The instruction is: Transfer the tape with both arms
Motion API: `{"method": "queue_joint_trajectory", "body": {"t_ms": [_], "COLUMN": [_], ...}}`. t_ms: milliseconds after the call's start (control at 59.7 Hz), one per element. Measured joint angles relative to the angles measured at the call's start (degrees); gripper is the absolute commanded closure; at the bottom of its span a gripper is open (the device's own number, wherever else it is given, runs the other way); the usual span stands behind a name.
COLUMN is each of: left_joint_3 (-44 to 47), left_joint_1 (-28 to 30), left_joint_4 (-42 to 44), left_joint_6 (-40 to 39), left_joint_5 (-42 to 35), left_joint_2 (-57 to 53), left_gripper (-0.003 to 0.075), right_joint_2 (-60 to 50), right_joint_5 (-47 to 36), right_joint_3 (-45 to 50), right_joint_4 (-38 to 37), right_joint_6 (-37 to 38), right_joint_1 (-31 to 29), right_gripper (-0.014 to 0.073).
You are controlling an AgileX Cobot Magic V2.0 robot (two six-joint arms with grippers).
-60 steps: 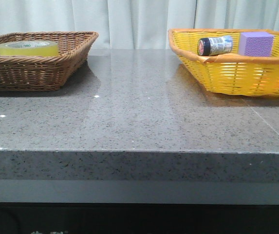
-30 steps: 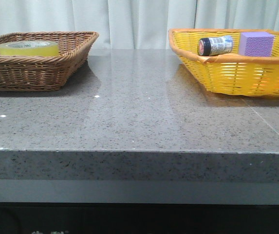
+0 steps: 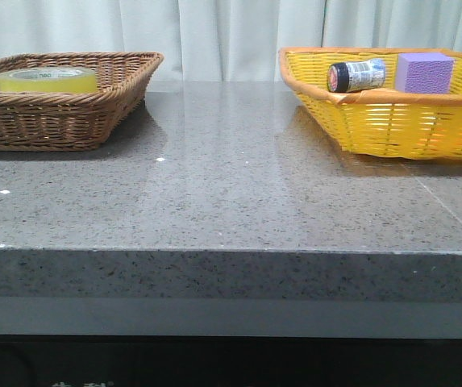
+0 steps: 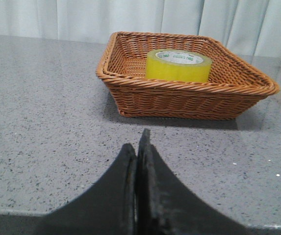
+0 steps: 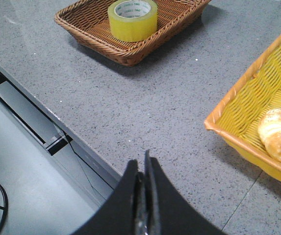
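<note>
The brown wicker basket ran off the front view's left edge at the worktop's far left corner, and its near wall hid the lower part of the tape. The yellow basket at the far right corner was cut by the right edge. The green letters on the tape's core were too small to read.
</note>
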Motion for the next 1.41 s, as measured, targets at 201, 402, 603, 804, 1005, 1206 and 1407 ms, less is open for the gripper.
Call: {"method": "queue_joint_trajectory", "body": {"t_ms": [201, 402, 603, 804, 1005, 1206, 1407], "left_joint_3": [1.1, 1.1, 1.1, 1.1, 1.1, 1.1, 1.1], "left_joint_1": [0.0, 0.0, -0.3, -2.6, -2.6, -2.6, -2.6], "left_joint_4": [0.0, 0.0, 0.0, 0.0, 0.0, 0.0, 0.0], "left_joint_6": [-0.1, -0.1, -0.1, -0.1, -0.1, -0.1, -0.1], "left_joint_5": [-6.3, -9.3, -10.8, -11.1, -11.1, -11.2, -11.2], "left_joint_2": [0.0, 0.0, 0.0, 0.0, 0.0, 0.0, 0.0], "left_gripper": [0.0740, 0.0740, 0.0740, 0.0740, 0.0740, 0.0740, 0.0740], "right_joint_2": [0.0, 0.0, 0.0, 0.0, 0.0, 0.0, 0.0], "right_joint_5": [0.0, 0.0, 0.0, 0.0, 0.0, 0.0, 0.0], "right_joint_3": [0.0, 0.0, 0.0, 0.0, 0.0, 0.0, 0.0], "right_joint_4": [0.0, 0.0, 0.0, 0.0, 0.0, 0.0, 0.0], "right_joint_6": [0.0, 0.0, 0.0, 0.0, 0.1, 0.1, 0.1], "right_joint_1": [0.0, 0.0, 0.0, 0.0, 0.0, 0.0, 0.0], "right_gripper": [0.0662, 0.0662, 0.0662, 0.0662, 0.0662, 0.0662, 0.0662]}}
